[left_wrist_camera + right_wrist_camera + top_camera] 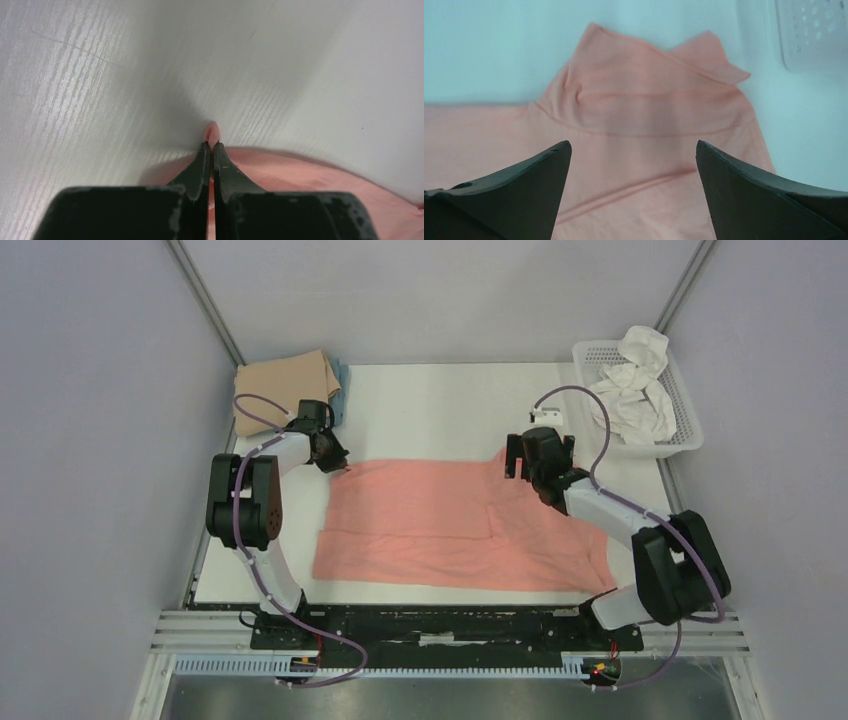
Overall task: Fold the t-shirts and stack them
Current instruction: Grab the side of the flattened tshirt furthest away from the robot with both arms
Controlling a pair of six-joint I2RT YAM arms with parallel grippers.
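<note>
The salmon-pink t-shirt (450, 525) lies spread flat across the middle of the table. My left gripper (340, 462) is shut on its far left corner; the left wrist view shows a pink tip of cloth (212, 132) sticking out past the closed fingertips. My right gripper (522, 462) is open above the shirt's far right part, its fingers (524, 185) wide apart over a folded sleeve (649, 100). The tan t-shirt (283, 388) lies folded at the far left corner, on top of the blue t-shirt (340, 375), of which only an edge shows.
A white mesh basket (680, 405) with crumpled white cloth (635, 380) stands at the far right; its corner shows in the right wrist view (814, 30). The white table (430, 410) is bounded by grey walls on both sides.
</note>
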